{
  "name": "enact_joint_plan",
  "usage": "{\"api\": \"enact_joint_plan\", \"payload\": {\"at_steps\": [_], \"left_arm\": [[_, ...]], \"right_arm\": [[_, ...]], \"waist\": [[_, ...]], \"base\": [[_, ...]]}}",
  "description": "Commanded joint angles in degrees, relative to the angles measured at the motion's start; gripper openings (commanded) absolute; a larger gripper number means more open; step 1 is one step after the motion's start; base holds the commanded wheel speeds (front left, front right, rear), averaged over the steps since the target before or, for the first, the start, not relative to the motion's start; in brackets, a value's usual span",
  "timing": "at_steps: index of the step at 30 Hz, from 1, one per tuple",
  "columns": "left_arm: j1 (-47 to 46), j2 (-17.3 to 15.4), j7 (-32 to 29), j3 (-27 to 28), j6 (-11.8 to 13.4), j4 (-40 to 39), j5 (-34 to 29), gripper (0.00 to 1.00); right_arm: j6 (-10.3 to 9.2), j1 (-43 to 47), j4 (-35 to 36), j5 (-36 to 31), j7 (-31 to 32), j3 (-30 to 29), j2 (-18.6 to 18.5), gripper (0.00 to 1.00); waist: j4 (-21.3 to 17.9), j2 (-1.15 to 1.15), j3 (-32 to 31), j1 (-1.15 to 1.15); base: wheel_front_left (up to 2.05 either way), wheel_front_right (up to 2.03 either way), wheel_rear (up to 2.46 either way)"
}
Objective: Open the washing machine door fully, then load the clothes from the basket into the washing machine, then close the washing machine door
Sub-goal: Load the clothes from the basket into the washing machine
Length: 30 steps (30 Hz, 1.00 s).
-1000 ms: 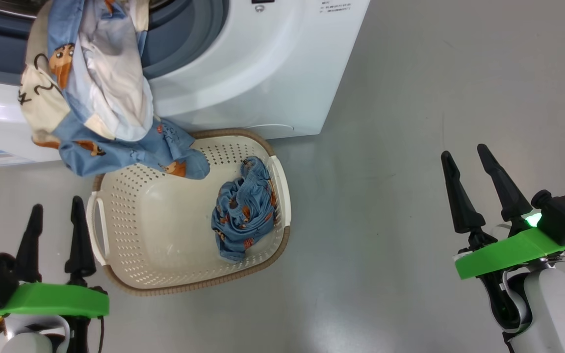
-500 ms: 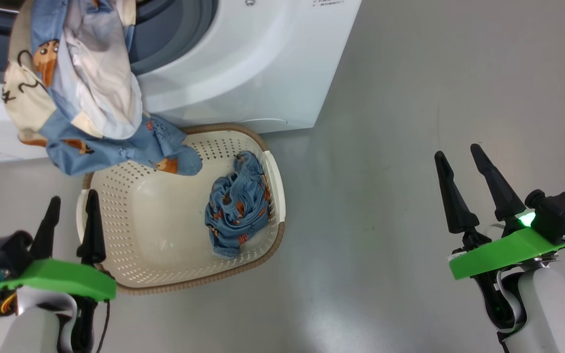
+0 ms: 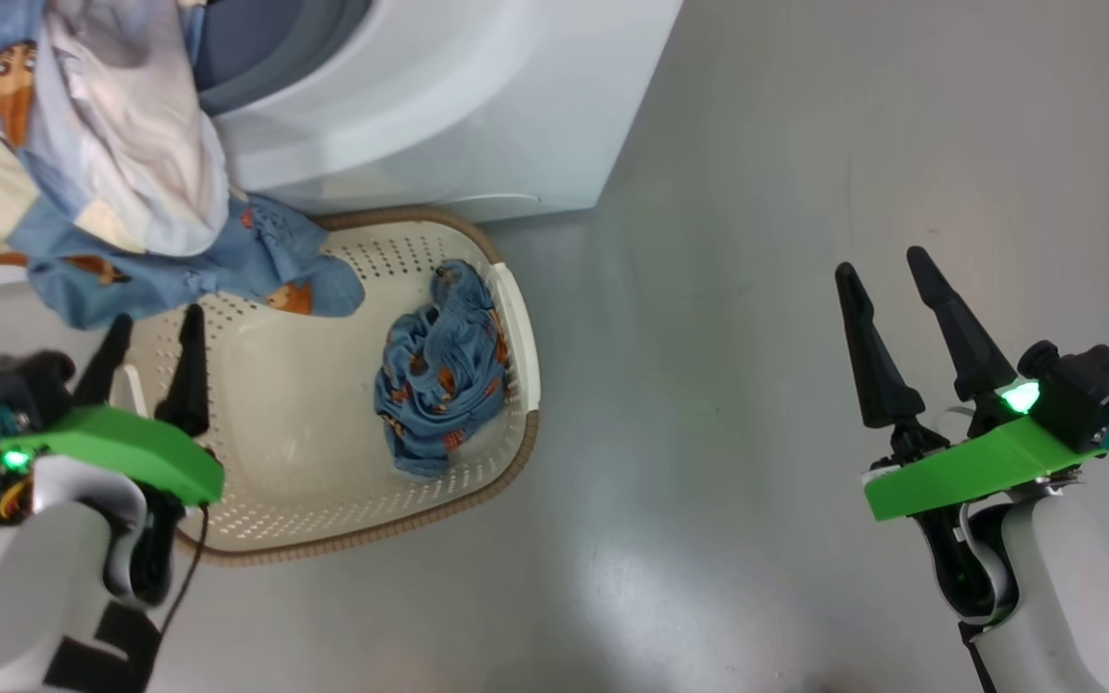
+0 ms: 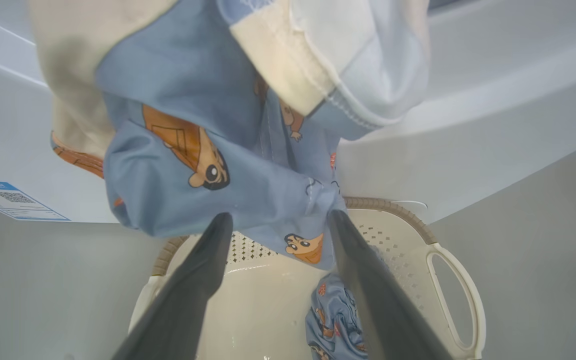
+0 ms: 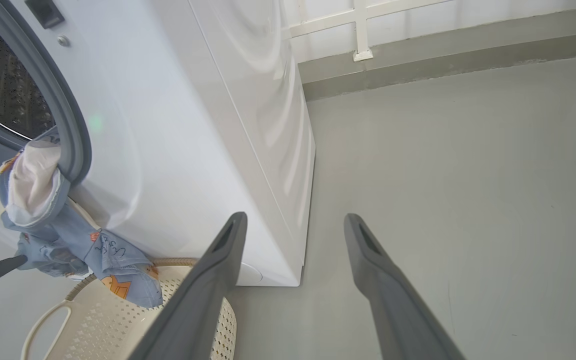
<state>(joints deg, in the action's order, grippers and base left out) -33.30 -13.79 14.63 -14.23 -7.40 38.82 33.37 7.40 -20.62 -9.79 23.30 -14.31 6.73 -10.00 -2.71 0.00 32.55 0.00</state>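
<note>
A smooth grey floor (image 3: 728, 289) carries the glossy white washing machine (image 3: 477, 115) and perforated cream basket (image 3: 516, 327) of crumpled blue clothes (image 3: 434, 385), while left hand (image 3: 156, 320) and right hand (image 3: 882, 265) gape empty.

The basket (image 3: 304, 433) sits before the washing machine (image 3: 439, 115); clothes (image 3: 434, 375) lie inside; a garment (image 3: 112, 144) hangs above.

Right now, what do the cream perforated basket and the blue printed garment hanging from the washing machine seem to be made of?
Cream perforated basket: probably moulded plastic, slightly glossy; regular holes, smooth stiff walls.
Blue printed garment: soft matte cloth, possibly cotton; it drapes in folds, with stitched hems.
</note>
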Motion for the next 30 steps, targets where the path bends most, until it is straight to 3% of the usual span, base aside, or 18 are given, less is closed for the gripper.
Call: {"api": "enact_joint_plan", "payload": {"at_steps": [1,17,30], "left_arm": [[-1.99,-2.97,0.37,0.68,-0.09,0.62,0.93,1.00],[-15.12,-6.84,0.37,-6.08,-0.09,12.91,10.24,1.00],[-20.00,-9.40,0.37,-13.78,-0.09,15.93,17.16,1.00]], "right_arm": [[0.09,-0.02,1.42,-0.54,-0.69,1.39,0.29,1.00],[0.09,-2.30,2.18,-0.95,-0.69,2.63,1.76,1.00],[0.09,-2.85,2.31,-1.24,-0.69,3.08,2.54,1.00]], "waist": [[-0.94,0.00,1.27,0.00],[-4.69,0.00,6.01,0.00],[-5.84,0.00,7.48,0.00]], "base": [[0.00,0.00,0.00],[0.00,0.00,0.00],[0.00,0.00,0.00]]}}
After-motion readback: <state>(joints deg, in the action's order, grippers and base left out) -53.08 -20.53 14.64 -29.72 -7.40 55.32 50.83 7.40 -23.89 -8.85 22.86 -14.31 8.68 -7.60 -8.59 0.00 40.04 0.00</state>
